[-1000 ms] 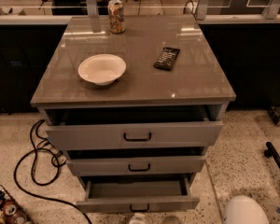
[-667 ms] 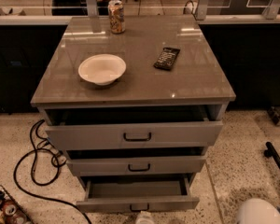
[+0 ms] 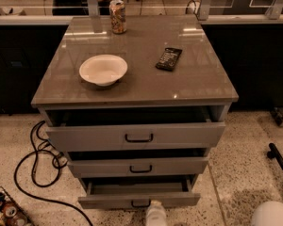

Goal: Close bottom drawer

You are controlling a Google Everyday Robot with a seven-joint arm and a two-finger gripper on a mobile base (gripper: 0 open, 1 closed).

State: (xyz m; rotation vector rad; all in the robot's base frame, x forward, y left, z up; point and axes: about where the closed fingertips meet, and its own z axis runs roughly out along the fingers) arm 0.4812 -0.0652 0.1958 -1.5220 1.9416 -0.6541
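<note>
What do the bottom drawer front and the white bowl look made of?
The bottom drawer looks like painted sheet metal: matte grey, a thin flat front with a small black handle. The bowl is white and smooth with a faint sheen; ceramic or plastic, cannot tell which. The gripper is at the picture's lower edge, just before that drawer's handle.

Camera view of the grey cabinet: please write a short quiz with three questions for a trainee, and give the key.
1. True or false: the bottom drawer is fully shut.
2. How many drawers of the cabinet stand open? A) one B) two C) three
3. Fill in: the gripper sits at the lower edge of the view, just in front of the bottom drawer's ____.

Key: 1 false, it is pulled out furthest of all; 2 C; 3 handle.
</note>
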